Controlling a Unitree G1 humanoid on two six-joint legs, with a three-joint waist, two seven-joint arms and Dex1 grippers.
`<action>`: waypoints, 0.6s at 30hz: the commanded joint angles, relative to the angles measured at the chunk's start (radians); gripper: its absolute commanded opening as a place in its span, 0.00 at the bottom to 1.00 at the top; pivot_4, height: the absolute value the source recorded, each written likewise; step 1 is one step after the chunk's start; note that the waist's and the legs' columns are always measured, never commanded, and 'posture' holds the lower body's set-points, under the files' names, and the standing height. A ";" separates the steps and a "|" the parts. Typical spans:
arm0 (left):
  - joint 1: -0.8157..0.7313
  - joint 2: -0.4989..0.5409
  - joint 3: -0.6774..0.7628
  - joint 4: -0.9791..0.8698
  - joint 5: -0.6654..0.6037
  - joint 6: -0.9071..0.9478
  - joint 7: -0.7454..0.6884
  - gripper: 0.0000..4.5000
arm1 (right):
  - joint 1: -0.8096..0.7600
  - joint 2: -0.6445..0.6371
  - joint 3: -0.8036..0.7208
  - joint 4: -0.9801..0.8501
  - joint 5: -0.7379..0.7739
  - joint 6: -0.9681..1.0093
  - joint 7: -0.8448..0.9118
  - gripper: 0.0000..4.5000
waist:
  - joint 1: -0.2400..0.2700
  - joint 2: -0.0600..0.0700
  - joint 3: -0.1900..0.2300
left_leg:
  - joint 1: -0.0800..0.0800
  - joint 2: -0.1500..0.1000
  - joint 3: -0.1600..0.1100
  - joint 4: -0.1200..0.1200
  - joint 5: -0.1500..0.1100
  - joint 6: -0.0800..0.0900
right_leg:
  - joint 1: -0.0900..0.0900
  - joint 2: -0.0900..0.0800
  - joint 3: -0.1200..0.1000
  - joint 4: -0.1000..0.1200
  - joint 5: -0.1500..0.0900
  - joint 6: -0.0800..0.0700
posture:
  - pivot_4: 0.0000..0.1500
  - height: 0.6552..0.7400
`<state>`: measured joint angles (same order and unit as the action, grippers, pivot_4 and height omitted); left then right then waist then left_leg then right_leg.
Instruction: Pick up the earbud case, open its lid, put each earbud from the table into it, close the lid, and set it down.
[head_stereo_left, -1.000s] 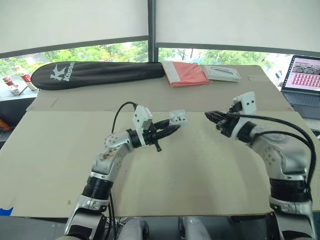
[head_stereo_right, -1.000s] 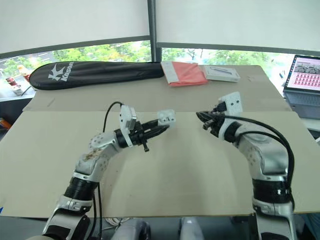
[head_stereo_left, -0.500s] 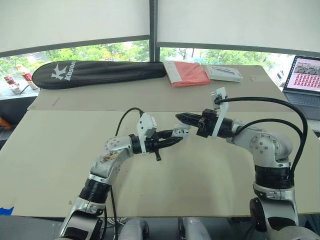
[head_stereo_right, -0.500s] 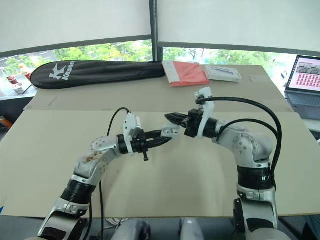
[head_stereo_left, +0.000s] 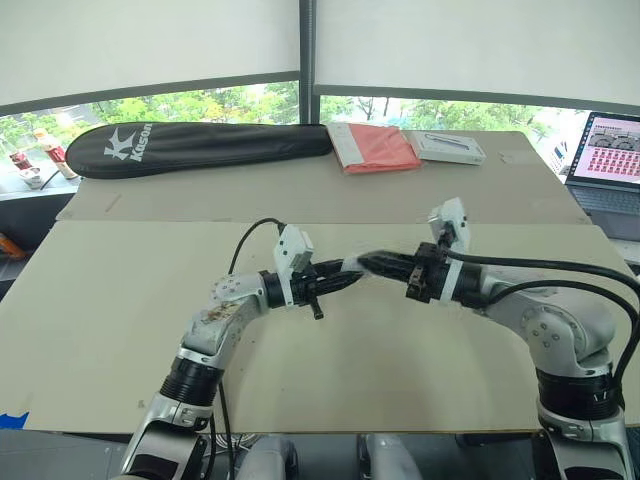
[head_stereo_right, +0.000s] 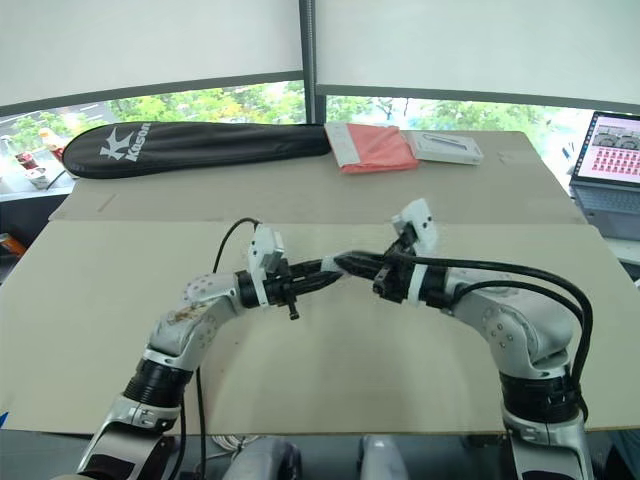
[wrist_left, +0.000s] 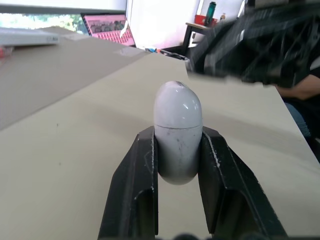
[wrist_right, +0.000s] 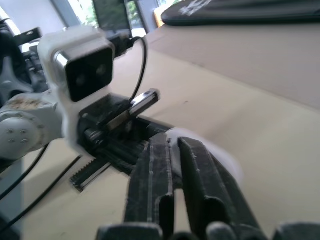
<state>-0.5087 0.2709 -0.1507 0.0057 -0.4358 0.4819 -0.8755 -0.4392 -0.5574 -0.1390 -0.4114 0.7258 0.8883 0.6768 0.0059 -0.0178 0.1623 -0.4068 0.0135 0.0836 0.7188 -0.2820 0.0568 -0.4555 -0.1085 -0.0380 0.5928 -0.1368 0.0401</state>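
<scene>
Beige worktop (head_stereo_left: 120, 300) by windows (head_stereo_left: 200, 105): left gripper (head_stereo_left: 342, 277) is clamping a glossy white oval earbud case (wrist_left: 177, 131) in its jaws; right gripper (head_stereo_left: 368, 263), jaws drawn together, is just clear of its tip.

white earbud case (wrist_left: 177, 107), black fingers (wrist_left: 135, 190) of left hand (wrist_left: 177, 134), beige table (head_stereo_left: 400, 380), black racket bag (head_stereo_left: 200, 145) with white lettering, red-orange folder (head_stereo_left: 375, 147)

The beige table (head_stereo_left: 120, 300) carries a black racket bag (head_stereo_left: 190, 147), a red folder (head_stereo_left: 375, 148) and a white box (head_stereo_left: 448, 148).
</scene>
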 joint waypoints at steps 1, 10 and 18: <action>-0.014 -0.006 0.026 -0.014 -0.042 0.152 0.066 0.13 | 0.076 -0.057 -0.068 -0.081 -0.062 -0.150 0.035 0.43 | 0.005 0.000 0.000 | 0.000 0.000 0.000 0.000 0.000 0.000 | 0.000 0.000 0.000 0.000 0.000 0.000 | 1.00 1.00; -0.055 -0.162 0.135 0.071 -0.123 0.536 0.332 0.13 | 0.362 -0.147 0.002 -0.072 -0.289 -0.453 0.130 1.00 | -0.002 -0.002 0.001 | 0.002 -0.001 0.000 0.002 0.000 0.000 | 0.001 0.000 0.002 0.000 -0.005 0.007 | 1.00 1.00; -0.044 -0.083 0.117 0.040 -0.105 0.601 0.328 0.89 | 0.373 -0.127 -0.024 -0.039 -0.289 -0.464 0.105 1.00 | 0.000 -0.002 0.001 | 0.002 0.000 0.000 0.001 0.000 0.000 | 0.001 0.001 0.002 0.000 -0.002 -0.001 | 1.00 1.00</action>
<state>-0.5645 0.1271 -0.0184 0.0746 -0.5601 1.0742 -0.5316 -0.0572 -0.6807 -0.1295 -0.4566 0.4345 0.4594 0.7823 0.0057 -0.0202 0.1628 -0.4041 0.0133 0.0834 0.7203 -0.2823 0.0569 -0.4544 -0.1078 -0.0355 0.5929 -0.1391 0.0393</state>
